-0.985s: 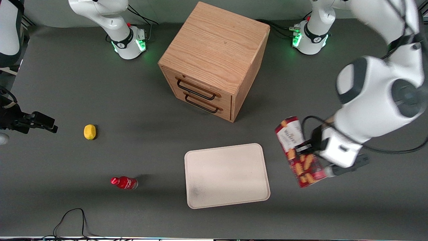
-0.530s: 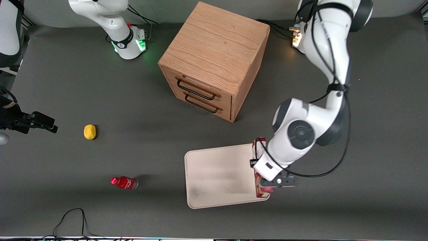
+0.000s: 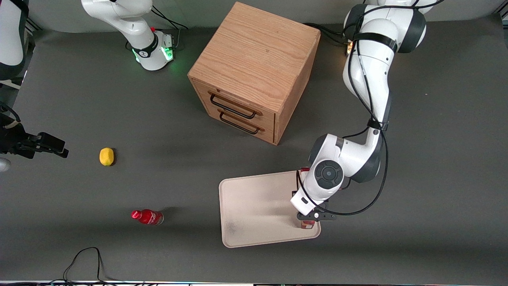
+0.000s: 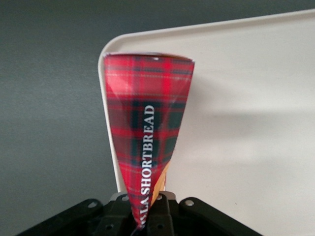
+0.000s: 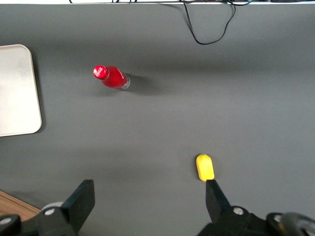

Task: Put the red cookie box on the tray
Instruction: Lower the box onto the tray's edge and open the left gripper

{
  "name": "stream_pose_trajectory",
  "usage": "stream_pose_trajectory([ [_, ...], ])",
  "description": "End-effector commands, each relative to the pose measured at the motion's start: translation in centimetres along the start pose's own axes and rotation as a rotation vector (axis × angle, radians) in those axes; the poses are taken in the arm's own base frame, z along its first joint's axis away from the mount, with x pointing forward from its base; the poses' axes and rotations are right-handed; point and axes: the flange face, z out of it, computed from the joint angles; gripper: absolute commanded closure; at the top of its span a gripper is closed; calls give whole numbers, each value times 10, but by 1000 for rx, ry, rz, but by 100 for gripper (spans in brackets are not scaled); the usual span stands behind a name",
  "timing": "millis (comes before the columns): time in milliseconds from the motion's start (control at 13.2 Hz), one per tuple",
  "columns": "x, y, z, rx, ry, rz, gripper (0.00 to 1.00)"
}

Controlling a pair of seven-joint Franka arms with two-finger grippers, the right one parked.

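The red cookie box [image 4: 147, 132], a slim carton in glossy red-and-dark tartan with white lettering down one face, hangs clamped in my gripper [image 3: 308, 221], my jaws closed on the middle of its long side. It stands over the tray [image 3: 254, 206], at the corner nearest the working arm's end of the table and the front camera; whether its lower edge touches the tray surface cannot be told. In the wrist view the box tapers toward my fingers [image 4: 162, 209], with the tray's rounded corner just past its far end.

The tray is a flat, cream-white rectangle with rounded corners and a low rim, matte and faintly smudged. Only the box is over it.

Relative to the tray: a wooden drawer cabinet [image 3: 254, 71], light oak grain with two dark wire handles, stands farther from the front camera. A small red bottle [image 3: 147, 217] and a yellow lemon-shaped object [image 3: 106, 156] lie toward the parked arm's end, on the dark grey table [image 3: 119, 119].
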Motion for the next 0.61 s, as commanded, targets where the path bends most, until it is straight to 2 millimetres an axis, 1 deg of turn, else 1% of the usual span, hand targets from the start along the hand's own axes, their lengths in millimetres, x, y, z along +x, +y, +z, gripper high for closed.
stream_pose_trajectory([
  [0, 2, -3, -3, -3, 47, -17, 5],
  [76, 3, 1, -3, -20, 85, -18, 0],
  [152, 4, 0, -1, -27, 96, -44, 0],
  [227, 4, 1, -4, -31, 99, -69, 0],
  [303, 4, 1, -10, -32, 100, -79, 0],
  [379, 7, 1, -33, -48, 118, -88, 0],
  [455, 7, -3, -55, -57, 127, -97, 0],
  [530, 5, -14, -83, -70, 137, -111, 0],
])
